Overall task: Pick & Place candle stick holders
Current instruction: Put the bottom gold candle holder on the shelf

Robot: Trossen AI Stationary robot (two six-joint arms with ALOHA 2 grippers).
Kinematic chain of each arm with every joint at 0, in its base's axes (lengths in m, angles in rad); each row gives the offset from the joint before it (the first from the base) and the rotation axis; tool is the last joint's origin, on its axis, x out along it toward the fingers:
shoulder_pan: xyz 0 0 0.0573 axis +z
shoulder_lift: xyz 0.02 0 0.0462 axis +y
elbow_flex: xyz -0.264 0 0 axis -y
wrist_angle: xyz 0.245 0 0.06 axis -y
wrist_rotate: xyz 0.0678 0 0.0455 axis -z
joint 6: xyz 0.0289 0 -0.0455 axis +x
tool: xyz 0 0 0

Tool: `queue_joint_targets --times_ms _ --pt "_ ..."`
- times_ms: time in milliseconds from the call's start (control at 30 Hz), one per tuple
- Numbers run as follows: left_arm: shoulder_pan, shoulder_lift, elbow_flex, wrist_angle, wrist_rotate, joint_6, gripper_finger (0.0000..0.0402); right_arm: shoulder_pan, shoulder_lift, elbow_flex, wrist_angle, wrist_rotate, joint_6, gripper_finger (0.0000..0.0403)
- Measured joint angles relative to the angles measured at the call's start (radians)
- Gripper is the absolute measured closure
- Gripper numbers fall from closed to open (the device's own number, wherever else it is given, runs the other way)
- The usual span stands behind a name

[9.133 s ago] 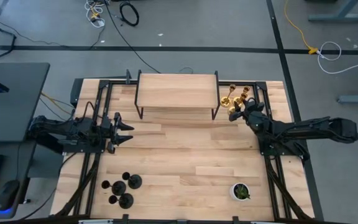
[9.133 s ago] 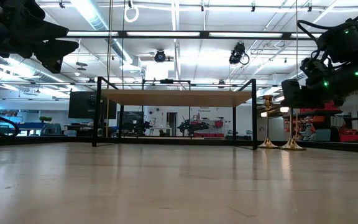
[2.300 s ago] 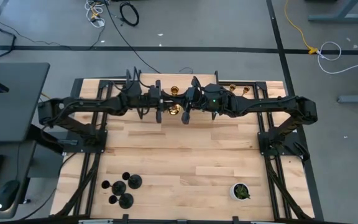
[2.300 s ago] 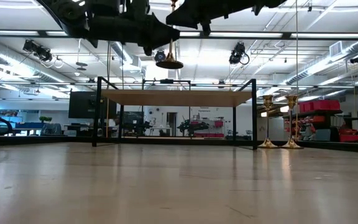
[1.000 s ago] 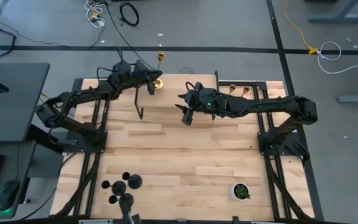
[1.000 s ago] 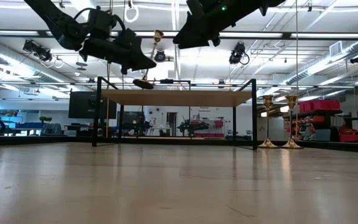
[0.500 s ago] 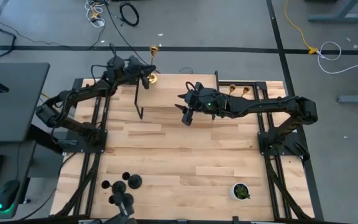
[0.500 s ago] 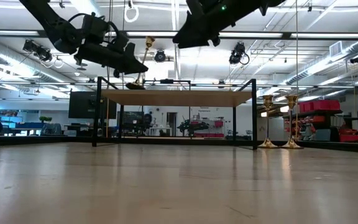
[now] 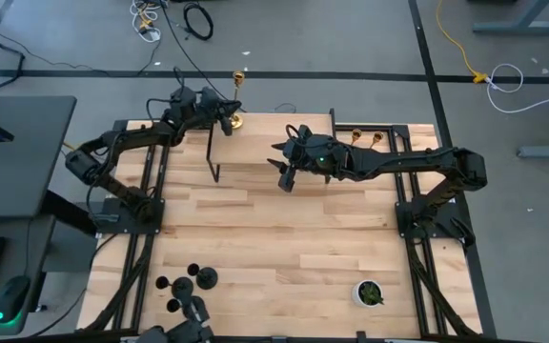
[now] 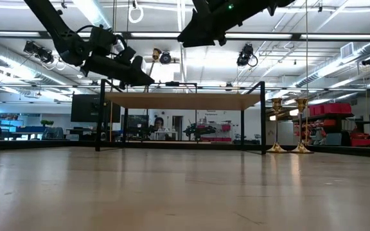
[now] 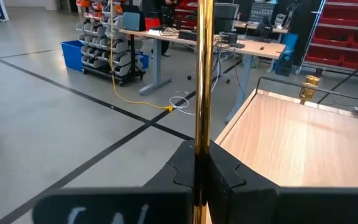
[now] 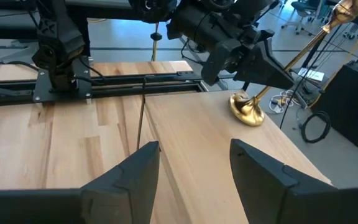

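While your left gripper (image 9: 219, 116) is pinched tight on the stem of one gold candle stick holder (image 9: 235, 98), the high view shows that holder's base sitting at the back left corner of the raised wooden shelf (image 9: 273, 141), so it looks like a put-down on the shelf top. Your right gripper (image 9: 284, 178) hangs over the shelf's front edge, fingers spread and empty, probably just waiting. Two more gold holders (image 9: 365, 139) sit just off the shelf's right end, and the black holders (image 9: 186, 286) are well in front of the shelf.

Low view: the gold holder leans a bit above the shelf's left end, base about at the top surface. I can't tell if it's touching.

Left wrist view: stem clamped dead centre between the fingers (image 11: 225, 171).

Right wrist view: open fingers (image 12: 135, 167) frame the shelf top, gold base resting near its far corner.
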Motion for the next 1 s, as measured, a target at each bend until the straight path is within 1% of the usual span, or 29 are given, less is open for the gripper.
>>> queue_joint_targets --times_ms 200,500,767,900,1000 --pt "0.016 0.0 0.0 -0.008 0.027 -0.024 0.0388 0.0 0.0 0.0 -0.001 -0.003 0.0 0.0206" --pt "0.017 0.001 -0.002 -0.045 0.058 -0.05 0.0353 0.0 0.0 0.0 -0.003 -0.002 0.0 0.0206" --pt "0.017 -0.011 -0.002 -0.087 0.059 -0.047 0.035 0.0 0.0 0.0 -0.011 -0.002 0.005 0.0206" --pt "0.017 -0.016 -0.002 -0.081 0.097 -0.047 0.0349 0.0 0.0 0.0 -0.013 -0.002 0.005 0.0206" --pt "0.017 -0.016 -0.002 -0.083 0.101 -0.047 0.0349 0.0 0.0 0.0 -0.013 -0.002 0.008 0.0206"
